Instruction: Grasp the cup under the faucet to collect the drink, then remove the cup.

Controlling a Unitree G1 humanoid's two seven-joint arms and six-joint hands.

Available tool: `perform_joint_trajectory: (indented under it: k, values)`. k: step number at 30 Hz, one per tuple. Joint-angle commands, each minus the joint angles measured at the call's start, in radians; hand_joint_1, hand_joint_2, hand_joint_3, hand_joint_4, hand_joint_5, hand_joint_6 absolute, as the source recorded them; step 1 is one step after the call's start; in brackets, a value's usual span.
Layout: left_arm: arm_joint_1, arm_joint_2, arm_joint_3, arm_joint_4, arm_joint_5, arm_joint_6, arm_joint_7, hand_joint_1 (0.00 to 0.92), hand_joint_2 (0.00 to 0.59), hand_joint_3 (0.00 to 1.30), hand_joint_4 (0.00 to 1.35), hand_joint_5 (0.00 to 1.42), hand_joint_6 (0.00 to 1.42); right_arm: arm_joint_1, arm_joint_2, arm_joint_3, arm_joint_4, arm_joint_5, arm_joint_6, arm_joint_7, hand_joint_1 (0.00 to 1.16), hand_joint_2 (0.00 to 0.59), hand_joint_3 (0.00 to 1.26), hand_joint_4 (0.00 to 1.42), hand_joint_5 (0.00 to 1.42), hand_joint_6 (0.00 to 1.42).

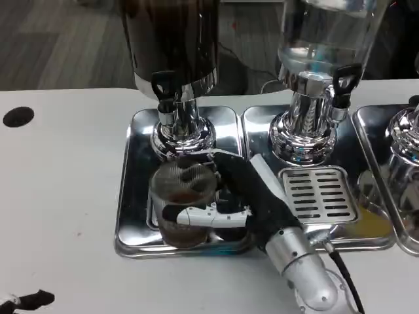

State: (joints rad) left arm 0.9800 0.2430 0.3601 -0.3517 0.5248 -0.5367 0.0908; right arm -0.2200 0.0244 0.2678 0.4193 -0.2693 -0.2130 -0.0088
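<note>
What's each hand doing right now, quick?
Right hand: gripping the cup, which holds dark drink under the dark dispenser's faucet.
Left hand: only fingertips at the frame edge; cannot be told.

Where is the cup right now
In the head view, the clear cup sits left of centre on the left drip tray, under the dark dispenser's faucet, gripped by the right hand.
</note>
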Motion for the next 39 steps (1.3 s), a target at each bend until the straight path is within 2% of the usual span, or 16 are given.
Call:
perform_joint_trajectory:
  k: [1,14,23,31,34,39]
  values:
    - [0.007,0.002,-0.010,-0.001,0.013,-0.004,-0.005,0.000,0.148,0.44,0.38,0.45,0.66,0.016,-0.013,-0.020,-0.058,0.026,-0.050,0.008,0.82,0.083,0.52,0.54,0.64,0.45]
    - [-0.004,0.004,-0.024,-0.012,0.020,0.008,-0.011,0.000,0.148,0.44,0.38,0.45,0.66,0.108,-0.077,-0.053,-0.218,0.063,-0.087,0.052,0.82,0.084,0.52,0.54,0.64,0.46]
    - [-0.019,0.006,-0.031,-0.024,0.020,0.029,-0.023,0.000,0.148,0.43,0.38,0.45,0.66,0.216,-0.148,-0.080,-0.325,0.103,-0.147,0.112,0.81,0.081,0.52,0.54,0.64,0.47]
    - [-0.037,0.001,-0.048,-0.050,0.042,0.061,-0.038,0.000,0.148,0.43,0.38,0.45,0.68,0.296,-0.192,-0.111,-0.358,0.140,-0.237,0.135,0.81,0.081,0.52,0.54,0.64,0.46]
    - [-0.037,-0.002,-0.050,-0.062,0.045,0.071,-0.040,0.000,0.148,0.43,0.38,0.45,0.68,0.312,-0.202,-0.124,-0.352,0.152,-0.269,0.143,0.81,0.081,0.52,0.54,0.64,0.46]
    - [-0.042,-0.009,-0.058,-0.070,0.050,0.093,-0.039,0.000,0.148,0.43,0.38,0.46,0.70,0.344,-0.229,-0.159,-0.317,0.176,-0.357,0.153,0.81,0.080,0.53,0.55,0.64,0.47]
